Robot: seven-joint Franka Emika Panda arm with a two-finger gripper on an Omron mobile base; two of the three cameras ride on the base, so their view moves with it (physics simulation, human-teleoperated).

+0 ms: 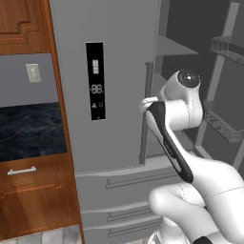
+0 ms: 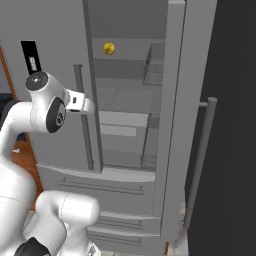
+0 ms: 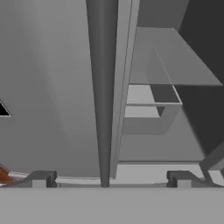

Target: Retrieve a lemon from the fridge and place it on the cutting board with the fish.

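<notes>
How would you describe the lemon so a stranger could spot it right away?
Start at the fridge, whose right door stands open. Look inside at the upper shelf. The lemon sits there, a small round yellow ball, the only bright thing among grey shelves.

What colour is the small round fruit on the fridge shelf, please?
Bright yellow: the lemon, clearest in the right base view.

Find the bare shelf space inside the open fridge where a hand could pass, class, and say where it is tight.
Free: the upper shelf right of the lemon, up to the door bin; the wide middle shelf below looks bare. Tight: the left edge, where the open gripper faces the closed door's bar handle of the fridge.
</notes>
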